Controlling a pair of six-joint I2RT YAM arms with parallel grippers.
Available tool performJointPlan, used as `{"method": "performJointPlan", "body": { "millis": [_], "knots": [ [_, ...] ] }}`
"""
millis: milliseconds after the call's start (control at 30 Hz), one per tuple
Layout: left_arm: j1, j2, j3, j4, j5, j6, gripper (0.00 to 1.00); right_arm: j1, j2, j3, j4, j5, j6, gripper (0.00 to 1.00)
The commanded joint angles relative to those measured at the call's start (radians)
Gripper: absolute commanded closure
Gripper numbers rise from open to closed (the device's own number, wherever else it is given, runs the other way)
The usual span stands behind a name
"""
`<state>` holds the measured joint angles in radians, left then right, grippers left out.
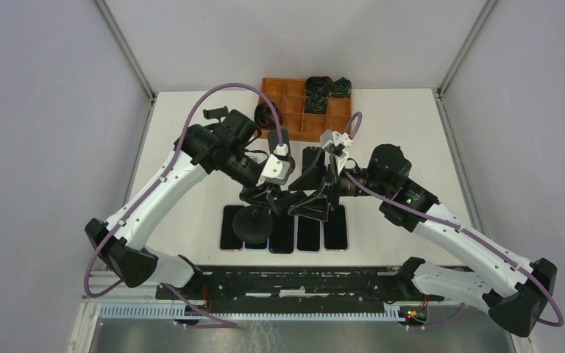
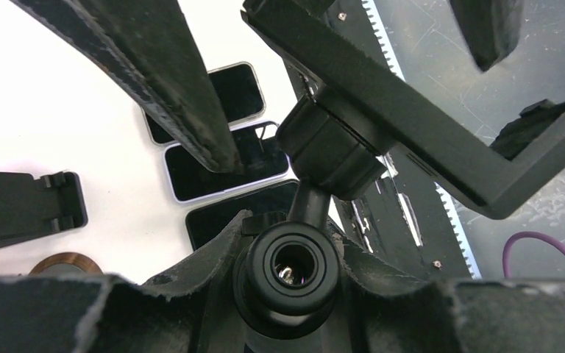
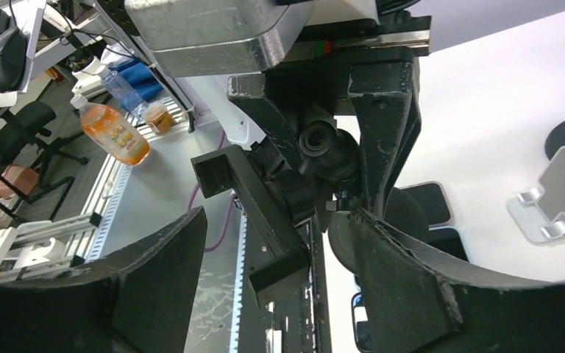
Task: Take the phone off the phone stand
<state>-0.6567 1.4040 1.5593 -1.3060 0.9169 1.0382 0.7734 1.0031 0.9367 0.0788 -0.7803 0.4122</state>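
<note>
The black phone stand has a round base (image 1: 252, 224) and a clamp cradle (image 2: 412, 132) on a ball joint. My left gripper (image 1: 265, 197) is shut on the stand's neck knob (image 2: 287, 268), with its fingers wrapped around it. My right gripper (image 1: 310, 202) is open, and its fingers (image 3: 412, 279) straddle the cradle (image 3: 265, 220) without touching it. I see no phone in the cradle. Several dark phones (image 1: 307, 232) lie flat in a row on the table under the stand; they also show in the left wrist view (image 2: 221, 162).
An orange compartment tray (image 1: 294, 126) with black items stands at the back. A black folding stand (image 2: 22, 206) lies on the table nearby. A silver stand (image 3: 559, 198) sits left of the table's middle. The toothed rail (image 1: 301, 283) runs along the near edge.
</note>
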Motion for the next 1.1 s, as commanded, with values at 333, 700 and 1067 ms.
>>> {"method": "performJointPlan", "body": {
  "millis": [333,700,1067],
  "knots": [
    [-0.002,0.015,0.070,-0.046,-0.021,0.010,0.96,0.051,0.043,0.077,-0.017,0.053,-0.024,0.62],
    [-0.001,0.039,0.116,-0.115,-0.016,0.049,0.95,0.055,0.051,0.076,-0.053,0.024,-0.050,0.47],
    [-0.001,0.048,0.114,-0.087,-0.069,-0.025,0.11,0.054,0.062,0.092,-0.034,0.077,-0.021,0.91]
  ]
}}
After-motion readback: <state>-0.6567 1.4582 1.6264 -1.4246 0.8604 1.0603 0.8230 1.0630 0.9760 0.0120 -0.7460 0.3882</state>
